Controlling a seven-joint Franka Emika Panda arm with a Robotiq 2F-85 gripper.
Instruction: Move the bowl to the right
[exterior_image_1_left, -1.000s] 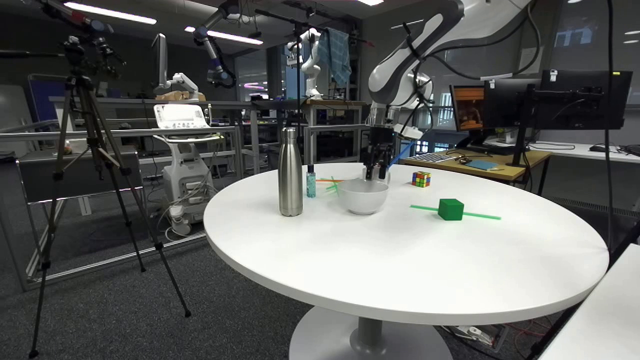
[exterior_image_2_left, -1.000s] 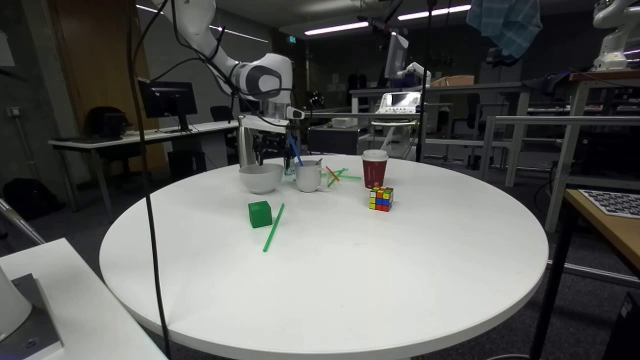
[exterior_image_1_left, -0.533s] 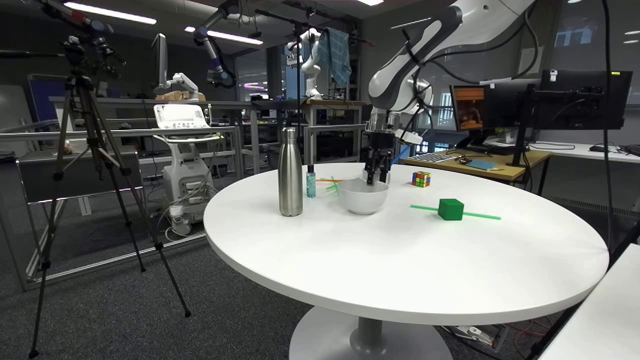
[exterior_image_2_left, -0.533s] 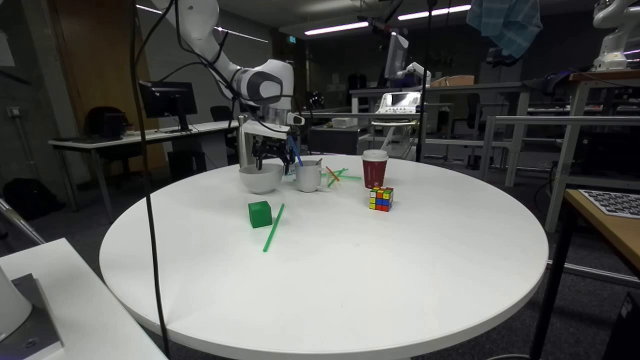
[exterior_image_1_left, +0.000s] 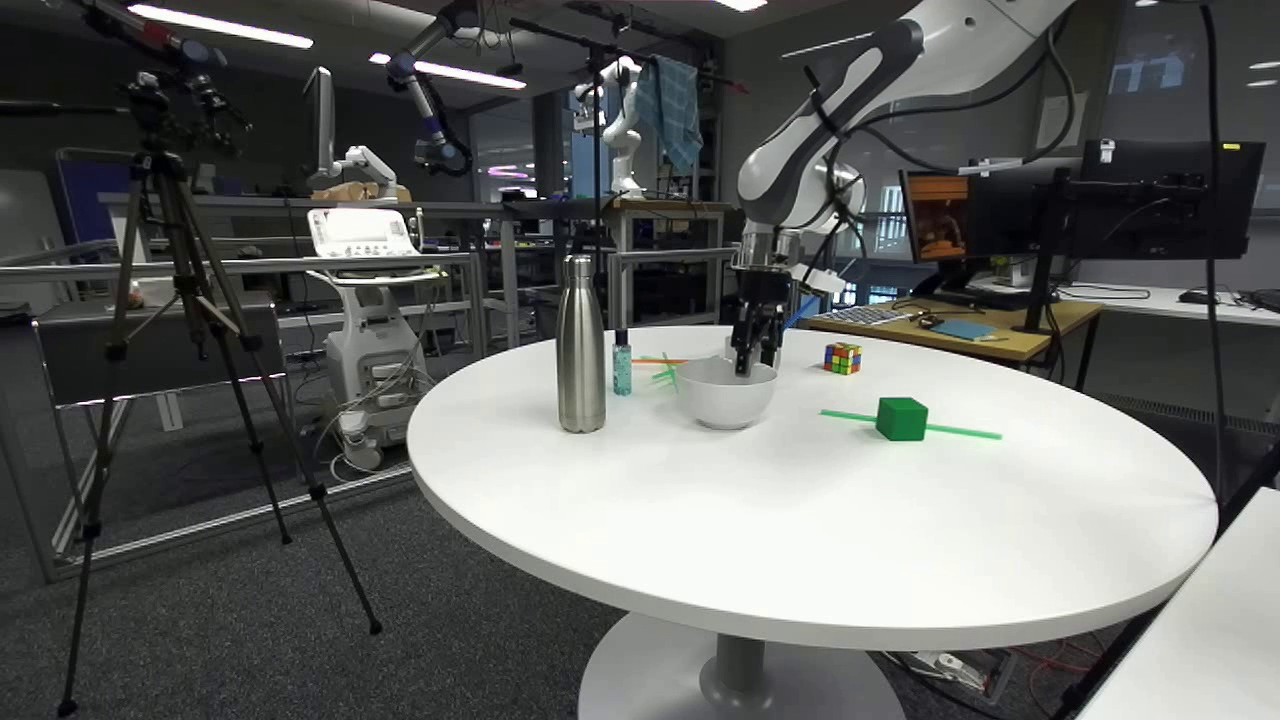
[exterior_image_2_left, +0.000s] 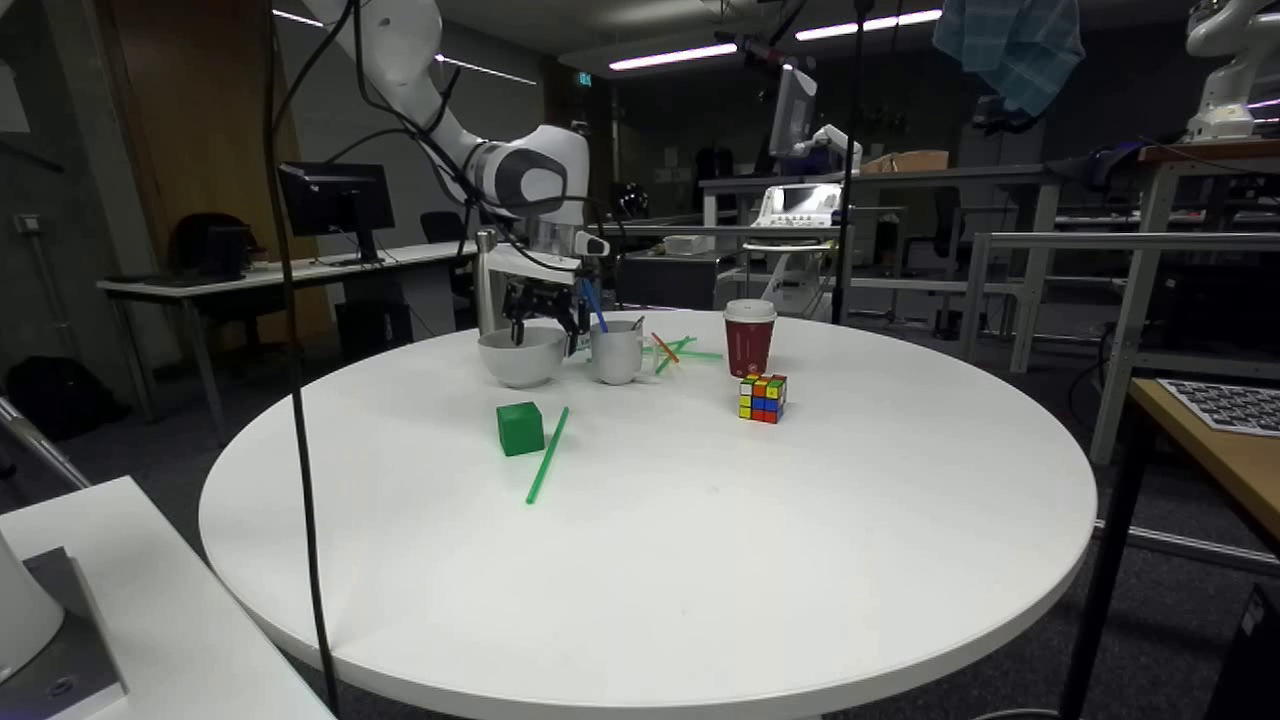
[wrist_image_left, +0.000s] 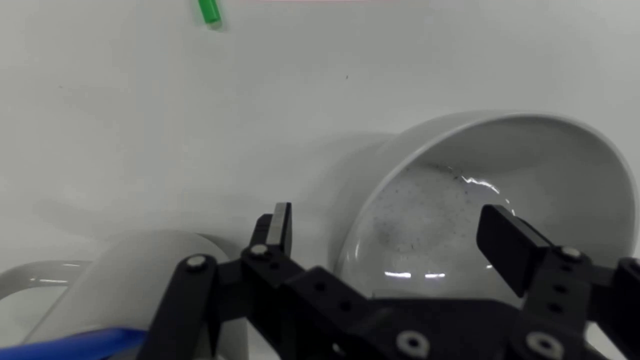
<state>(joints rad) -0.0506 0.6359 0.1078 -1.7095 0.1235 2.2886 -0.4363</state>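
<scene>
Bowl (exterior_image_1_left: 725, 398) on table (exterior_image_1_left: 780, 540) between bottle (exterior_image_1_left: 581, 350) and block (exterior_image_1_left: 901, 420), beside mug (exterior_image_2_left: 616, 357)

1. In an exterior view, my jaws stand parted, one finger (exterior_image_1_left: 743, 358) inside the white bowl (exterior_image_1_left: 724, 398).
2. I see a steel bottle (exterior_image_1_left: 581, 350) upright on the worktop (exterior_image_1_left: 800, 540).
3. A green block (exterior_image_1_left: 902, 419) partly hides a straw (exterior_image_1_left: 965, 432).

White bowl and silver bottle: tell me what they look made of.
White bowl: probably ceramic with a glossy glaze, given sharp highlights inside it in the wrist view; plastic is possible. Silver bottle: likely stainless steel, satin finish, since its body shows soft lengthwise reflections.
</scene>
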